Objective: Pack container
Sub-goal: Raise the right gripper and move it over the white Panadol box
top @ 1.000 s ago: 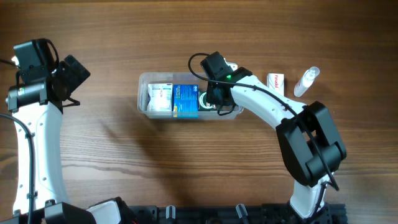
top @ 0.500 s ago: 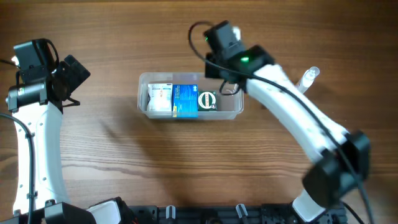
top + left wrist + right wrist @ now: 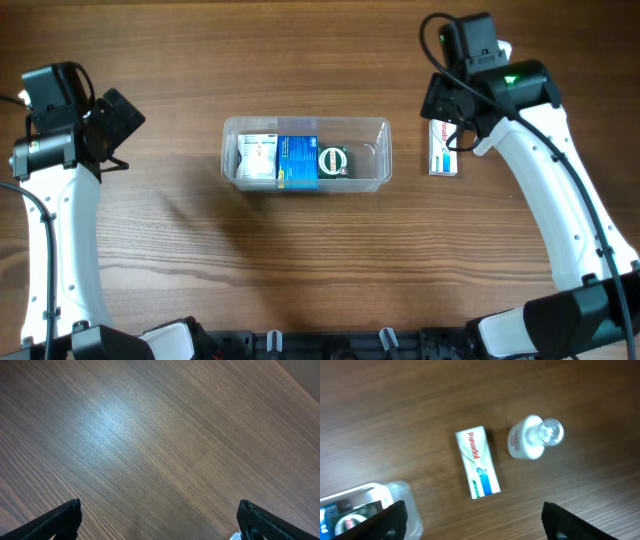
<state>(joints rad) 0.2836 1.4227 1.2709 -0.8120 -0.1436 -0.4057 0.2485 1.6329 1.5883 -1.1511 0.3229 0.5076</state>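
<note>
- The right pincer [image 3: 475, 522] hangs at the upper right of the overhead view, its two fingers spread wide with nothing between them.
- In the wrist view a red-lettered box [image 3: 478, 461] lies flat on the bench [image 3: 395, 410], just above the pincer in the frame. A clear bottle [image 3: 535, 436] sits just beside the box on its right, apart from it.
- The container [image 3: 372, 150] sits mid-frame in the overhead view, well left of that box. It holds a white carton [image 3: 258, 157], a blue carton [image 3: 297, 162] and a round green-and-white item [image 3: 333, 163], and its right end is bare.
- The left pincer [image 3: 159, 522] is likewise spread and empty, over plain wood at the far left.
- The step in hand looks like fetching the next item, probably the red-lettered box.
- The next move calls for lowering the right pincer, setting its fingers across the box's narrow width and closing. It must keep clear of the bottle.
</note>
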